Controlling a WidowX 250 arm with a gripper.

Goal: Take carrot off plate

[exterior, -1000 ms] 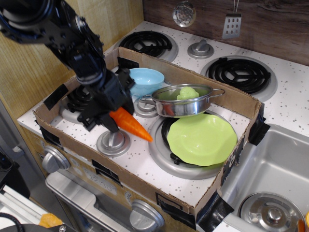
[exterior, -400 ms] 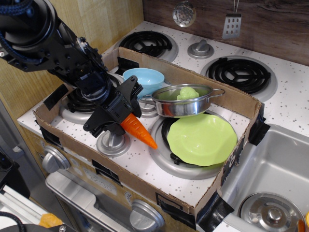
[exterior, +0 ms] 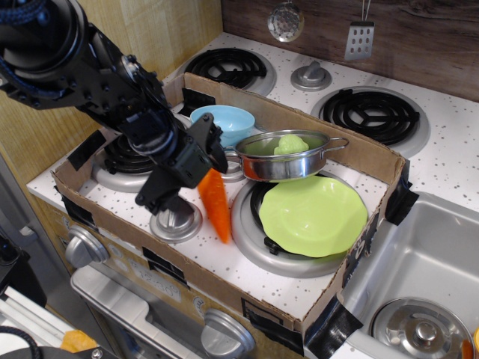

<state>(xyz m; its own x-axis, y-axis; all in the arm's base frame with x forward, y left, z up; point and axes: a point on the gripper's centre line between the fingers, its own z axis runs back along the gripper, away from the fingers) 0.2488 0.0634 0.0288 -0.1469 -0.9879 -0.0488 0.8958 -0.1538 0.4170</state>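
Note:
The orange carrot (exterior: 216, 205) falls tip down from my gripper (exterior: 196, 170), which is opening. The carrot's tip is at or just above the speckled stovetop (exterior: 209, 250), left of the plate. Its green stem end is hidden by the fingers. The lime-green plate (exterior: 312, 215) lies on the front right burner with nothing on it. The black arm reaches in from the upper left.
A steel pan (exterior: 287, 157) holding a pale green toy vegetable (exterior: 291, 143) sits behind the plate. A light blue bowl (exterior: 227, 122) is behind the gripper. A silver knob (exterior: 175, 221) is under the gripper. A cardboard wall (exterior: 224, 276) rings the area. A sink (exterior: 421, 278) is right.
The gripper moved a little right and toward the plate's left side, and the carrot swung from slanting to nearly vertical, tip down.

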